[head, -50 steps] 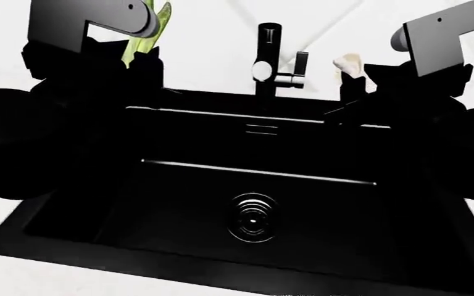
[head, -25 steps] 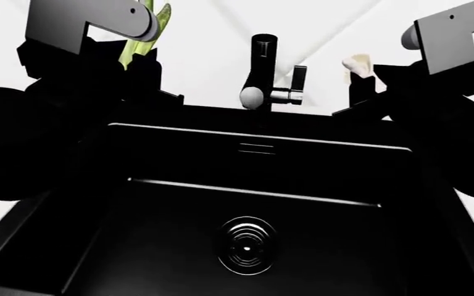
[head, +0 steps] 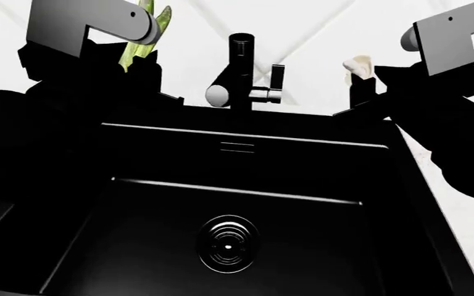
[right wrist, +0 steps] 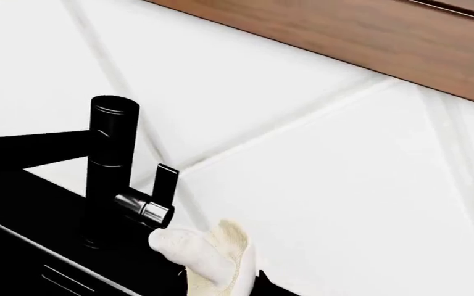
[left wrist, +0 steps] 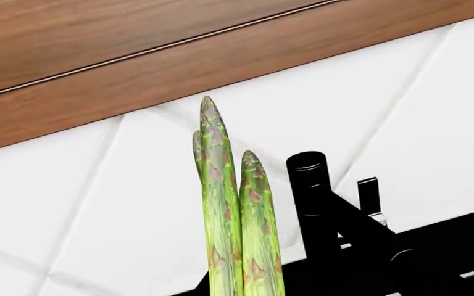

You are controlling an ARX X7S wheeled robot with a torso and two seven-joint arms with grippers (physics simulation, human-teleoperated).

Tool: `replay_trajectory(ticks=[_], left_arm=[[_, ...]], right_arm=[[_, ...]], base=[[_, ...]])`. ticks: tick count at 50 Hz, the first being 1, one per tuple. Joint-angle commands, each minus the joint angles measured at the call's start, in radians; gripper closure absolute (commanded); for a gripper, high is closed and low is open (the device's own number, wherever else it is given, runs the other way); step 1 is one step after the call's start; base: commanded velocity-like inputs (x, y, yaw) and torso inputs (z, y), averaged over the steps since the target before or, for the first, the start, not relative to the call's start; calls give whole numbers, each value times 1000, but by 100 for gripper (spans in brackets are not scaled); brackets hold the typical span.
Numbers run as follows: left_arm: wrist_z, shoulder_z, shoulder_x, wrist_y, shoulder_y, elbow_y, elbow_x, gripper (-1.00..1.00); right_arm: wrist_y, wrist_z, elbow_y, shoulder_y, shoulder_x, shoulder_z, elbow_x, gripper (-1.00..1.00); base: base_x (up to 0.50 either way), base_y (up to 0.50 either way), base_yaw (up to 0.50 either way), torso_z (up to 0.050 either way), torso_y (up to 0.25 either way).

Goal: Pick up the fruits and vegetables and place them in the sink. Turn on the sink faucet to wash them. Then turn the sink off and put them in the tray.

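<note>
Sink (head: 303, 179) basin nearest, one drain (head: 228, 244), empty. Beyond it, left claw (head: 134, 58) holds three asparagus stalks (left wrist: 232, 216); right claw (head: 360, 83) holds one garlic piece (right wrist: 204, 253), both raised beside the single faucet (head: 241, 68). Advice: lower each over the basin centre before releasing, clear of the lever.

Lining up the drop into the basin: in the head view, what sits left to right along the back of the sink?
Left gripper holding asparagus → sink faucet → faucet's side lever → garlic piece held by right gripper.
</note>
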Motion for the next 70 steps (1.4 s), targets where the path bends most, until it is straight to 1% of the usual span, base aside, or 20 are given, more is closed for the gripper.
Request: replay_trajectory(ticks=[1, 8, 17, 20, 33, 37, 44, 50, 70], left_arm=[[-3, -3, -6, 6, 4, 0, 4, 100], [-5, -2, -6, 6, 7, 3, 4, 100], [3, -1, -11, 10, 15, -2, 13, 100], [11, -1, -14, 14, 18, -7, 21, 100], [0, -6, -23, 12, 19, 6, 9, 100], [1, -4, -21, 16, 26, 9, 15, 100], [2, 0, -16, 19, 33, 13, 20, 100], [5, 1, -16, 20, 37, 14, 24, 100], [11, 7, -16, 15, 41, 27, 29, 100]], right_arm=[[-1, -3, -2, 4, 0, -6, -6, 100], [-3, 11, 0, -4, 0, 10, 7, 100], [-18, -1, 7, -13, -4, -1, -1, 100], [-20, -6, 5, -9, -3, -13, -12, 100], [-25, -7, 5, -8, -1, -19, -14, 100], [-19, 2, 5, -9, -1, -12, -4, 100], [-26, 5, 7, -19, -1, -10, -3, 100], [-30, -6, 15, -17, -3, -21, -9, 100], [196, -302, 89, 173, 15, -234, 67, 100]], base=[[254, 435, 0, 0, 0], [102, 106, 0, 0, 0], [0, 0, -500, 0, 0], [1, -10, 0, 0, 0], [104, 493, 0, 0, 1], [28, 15, 0, 0, 0], [404, 26, 0, 0, 0], [16, 1, 0, 0, 0], [0, 0, 0, 0, 0]])
